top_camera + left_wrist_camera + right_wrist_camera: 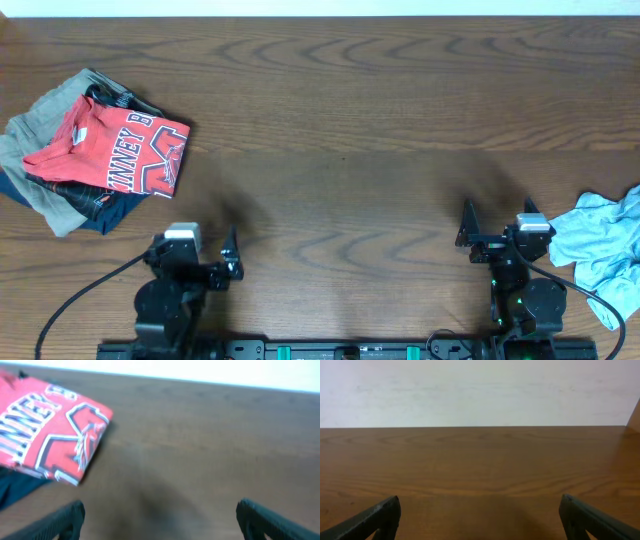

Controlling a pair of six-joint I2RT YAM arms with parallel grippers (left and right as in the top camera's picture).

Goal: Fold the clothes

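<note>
Folded: red shirt point(112, 150) lies doubled over on a pile point(40, 150) at the counter's point(350, 120) far left, left claw point(160, 522) and right claw point(480, 520) both spread, empty, well apart from it; the shirt's folding is done.

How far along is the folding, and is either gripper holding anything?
Done: folding the red shirt. The red T-shirt lies doubled over on a pile at the far left, one edge straight, the other side rumpled. In hand: nothing; the left gripper and right gripper are open, empty, clear of cloth. Left: nothing more for the red shirt; a light blue garment sits crumpled at the right edge.
</note>
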